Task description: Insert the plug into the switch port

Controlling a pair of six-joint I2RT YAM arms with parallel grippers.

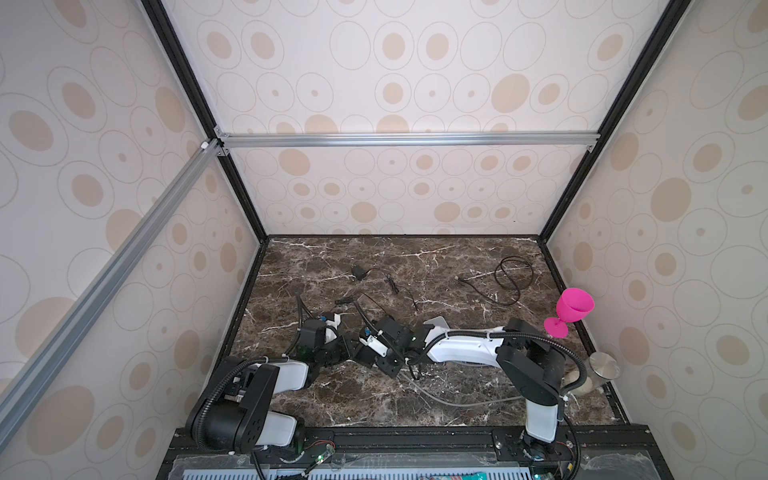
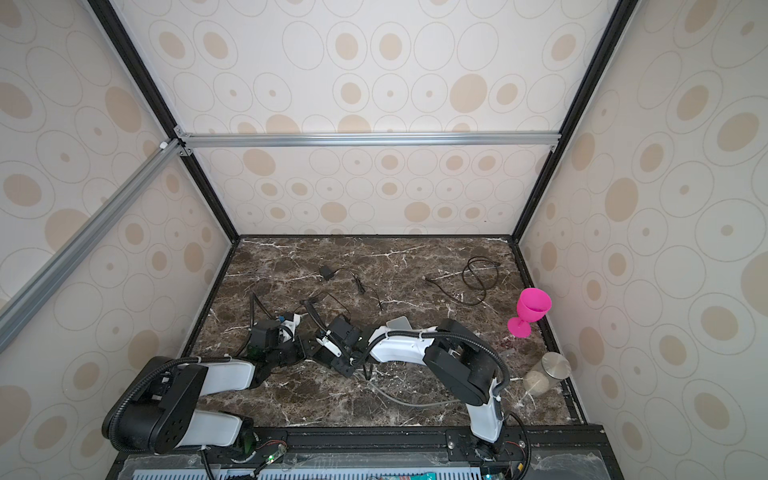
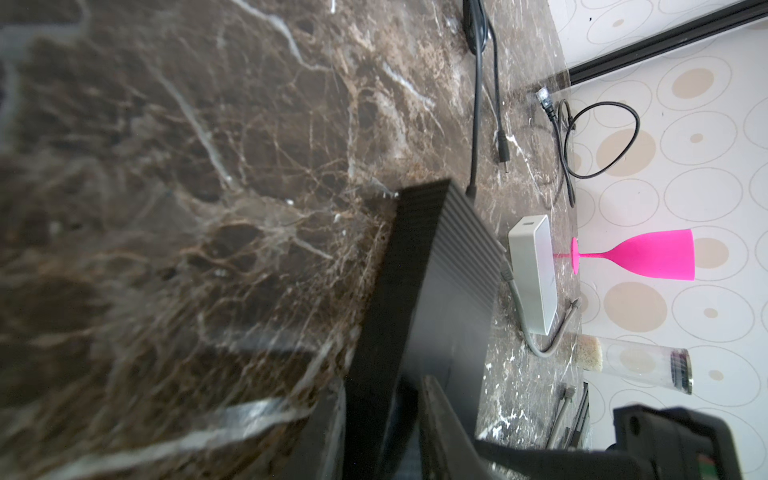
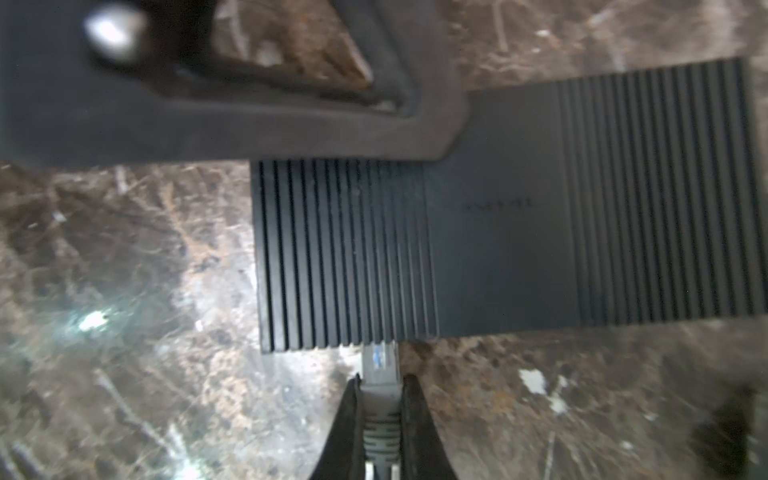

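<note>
The switch is a flat black ribbed box lying on the marble table. In the right wrist view my right gripper is shut on the grey plug. The plug's clear tip touches the switch's near edge, and how far it sits in the port is hidden. My left gripper is shut on the switch, one finger on each side of it. One of its fingers shows across the switch's far edge. In both top views the two wrists meet low at the table's front left, hiding the switch.
A grey cable trails from the plug across the front of the table. A pale grey box lies behind the switch. A pink goblet and a metal-lidded jar stand at the right. A looped black cable and a black adapter lie further back.
</note>
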